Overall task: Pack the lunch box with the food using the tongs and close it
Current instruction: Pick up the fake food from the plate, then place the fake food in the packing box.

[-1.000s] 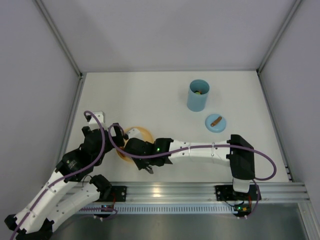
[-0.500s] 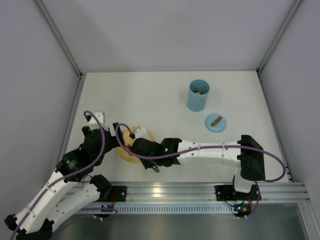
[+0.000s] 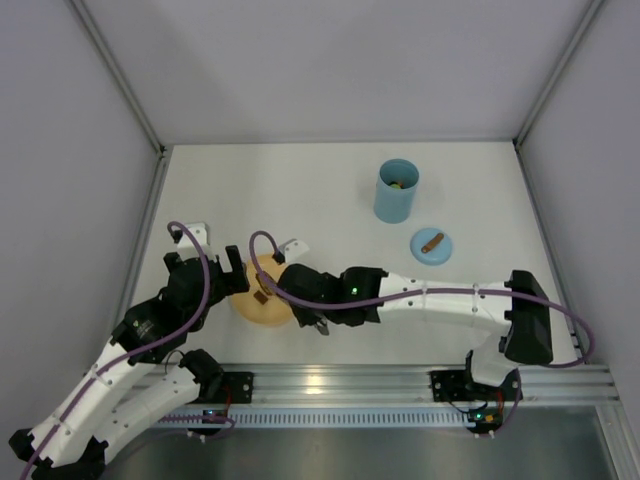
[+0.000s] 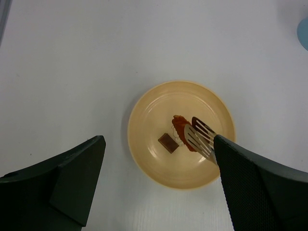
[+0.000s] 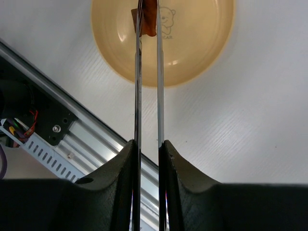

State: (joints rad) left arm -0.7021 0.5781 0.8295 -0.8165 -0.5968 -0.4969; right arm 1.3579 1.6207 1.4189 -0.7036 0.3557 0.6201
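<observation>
My right gripper (image 5: 148, 150) is shut on the two slim arms of the silver tongs (image 5: 138, 96). The tongs' tips pinch an orange-brown food piece (image 5: 150, 21) over the yellow plate (image 5: 202, 43). From the left wrist the same piece (image 4: 182, 129) sits between the slotted tong tips (image 4: 202, 137), next to a brown square piece (image 4: 168, 143) lying on the plate (image 4: 159, 103). My left gripper (image 4: 158, 139) hovers open above that plate, holding nothing. The light blue lunch box (image 3: 396, 192) stands upright at the back right with food inside. Its lid (image 3: 432, 246) lies beside it.
The aluminium rail (image 3: 400, 385) runs along the near edge just in front of the plate (image 3: 262, 312). White walls close in the table on three sides. My right arm (image 3: 440, 298) stretches low across the front, from right to left.
The right arm has slid to the right, uncovering more of the plate, and the tongs are still squeezed. The left arm has barely moved.
</observation>
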